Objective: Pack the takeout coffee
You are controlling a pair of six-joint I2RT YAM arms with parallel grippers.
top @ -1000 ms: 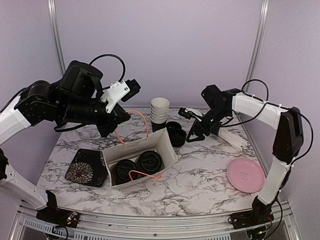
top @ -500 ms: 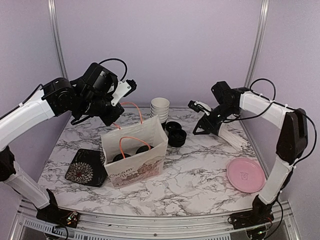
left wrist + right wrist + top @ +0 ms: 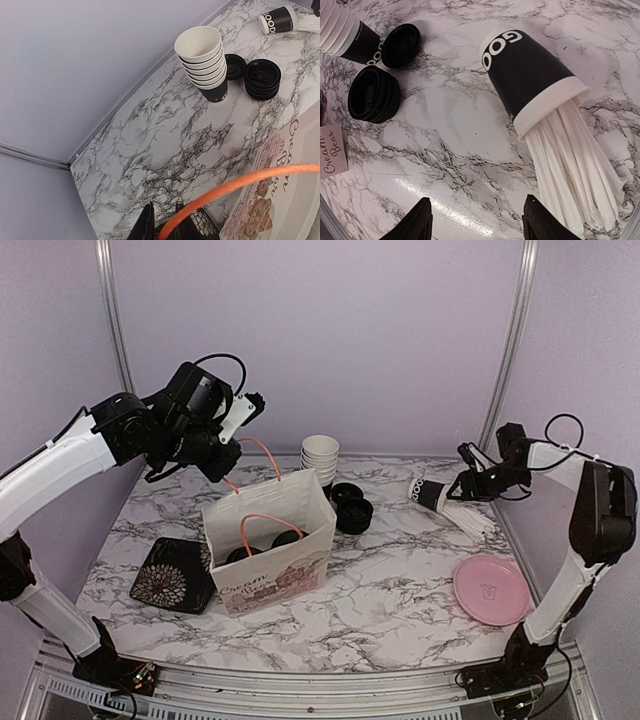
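Checking in from the remote seat: the counter is white marble with grey veins. It's boxed in by plain lilac walls, with a metal post in each back corner and a metal strip where the marble meets the wall. I'm using the paper bag as my reference. It stands upright with its mouth open, and the takeout coffee cups sit down inside it, only their black lids showing. The bag's rear orange handle arcs up to the left jaws, which hang above and behind the bag's left corner. They're narrow with the cord running between them, but I honestly can't tell if they're pinching it. A black square thing with a white flower pattern lies right up against the bag's left side. Straight behind the bag is a stack of nested white-lined cups, and a pile of black lids sits by its back right corner. Well off to the bag's right and further back, a black cup stuffed with white straws lies on its side. The right jaws are beside its straw end, spread wide with nothing in them. A pink plate lies far right of the bag, near the right wall. The open marble is between bag and plate, in front of the bag down to the near rail, and behind its left side.
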